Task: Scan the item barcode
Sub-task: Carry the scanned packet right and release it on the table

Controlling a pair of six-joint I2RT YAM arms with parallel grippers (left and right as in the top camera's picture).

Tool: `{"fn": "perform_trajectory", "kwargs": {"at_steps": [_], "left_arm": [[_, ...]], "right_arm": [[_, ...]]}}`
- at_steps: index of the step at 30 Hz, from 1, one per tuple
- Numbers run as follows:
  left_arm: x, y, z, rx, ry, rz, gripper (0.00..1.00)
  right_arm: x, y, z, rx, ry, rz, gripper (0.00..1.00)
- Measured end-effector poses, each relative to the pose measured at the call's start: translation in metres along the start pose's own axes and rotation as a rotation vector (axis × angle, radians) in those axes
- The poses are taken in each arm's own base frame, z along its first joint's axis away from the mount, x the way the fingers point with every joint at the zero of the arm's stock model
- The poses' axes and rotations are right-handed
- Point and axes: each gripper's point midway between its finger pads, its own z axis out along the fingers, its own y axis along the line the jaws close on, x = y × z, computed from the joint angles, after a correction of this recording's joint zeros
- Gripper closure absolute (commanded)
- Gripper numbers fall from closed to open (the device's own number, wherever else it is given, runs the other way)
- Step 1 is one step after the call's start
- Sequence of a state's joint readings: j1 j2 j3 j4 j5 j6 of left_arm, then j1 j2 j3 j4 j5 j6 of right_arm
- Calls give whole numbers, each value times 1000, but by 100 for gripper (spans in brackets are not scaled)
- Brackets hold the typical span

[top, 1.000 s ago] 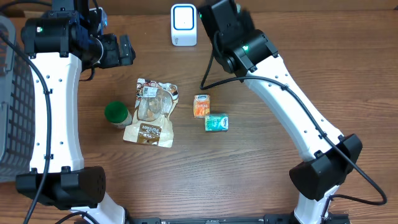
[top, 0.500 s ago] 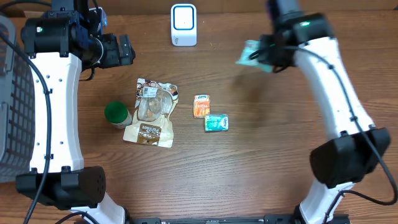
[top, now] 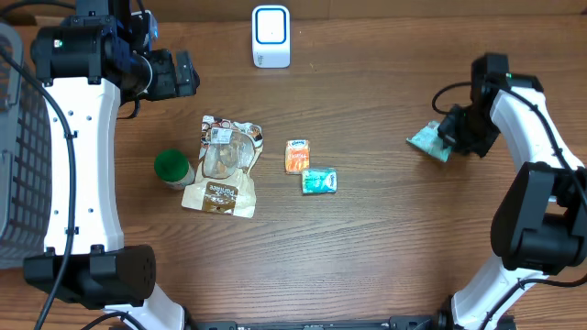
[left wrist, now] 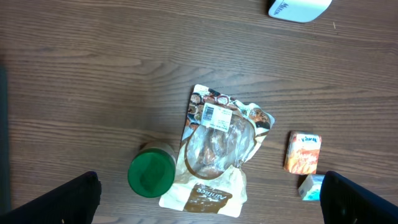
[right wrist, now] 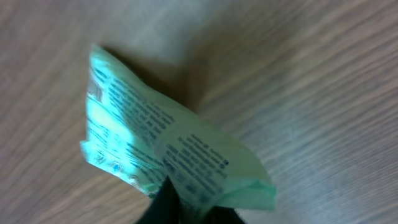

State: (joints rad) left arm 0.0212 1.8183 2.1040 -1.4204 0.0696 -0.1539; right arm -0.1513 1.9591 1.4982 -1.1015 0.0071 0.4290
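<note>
Green packet sits at frame right, seemingly pinched by one end in your right gripper, long axis pointing left; scanner well apart, top centre; left gripper gapes wide, empty

Green packet in right pincer

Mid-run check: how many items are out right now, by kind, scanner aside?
Green packet: 2, the other held by the right gripper
Orange packet: 1
Brown pouch: 1
Green-lidded jar: 1
Total: 5
</note>
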Motion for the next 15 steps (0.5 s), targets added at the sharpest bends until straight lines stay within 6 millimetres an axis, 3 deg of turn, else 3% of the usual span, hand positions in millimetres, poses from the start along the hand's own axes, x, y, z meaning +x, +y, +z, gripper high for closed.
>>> {"fn": "perform_trajectory", "kwargs": {"at_steps": [2,3,6,7,10,12,15], "left_arm": [[0,0,0,0,0,0,1],[0,0,0,0,0,0,0],[0,0,0,0,0,0,0],[0,0,0,0,0,0,0],[0,0,0,0,0,0,0],[0,0,0,0,0,0,0],[0,0,0,0,0,0,0]], "right_arm": [[3,-4,2,6,15,11,88],[3,-4,2,1,18,13,96],[10,3,-2,-37,54,-23,96],[14,6,-5,-58,76,-51,88],[21,20,-20,-129,118,-130,37],[20,30,-32,-170,119,-167,28],[20,39,-49,-219,124,-215,27]]}}
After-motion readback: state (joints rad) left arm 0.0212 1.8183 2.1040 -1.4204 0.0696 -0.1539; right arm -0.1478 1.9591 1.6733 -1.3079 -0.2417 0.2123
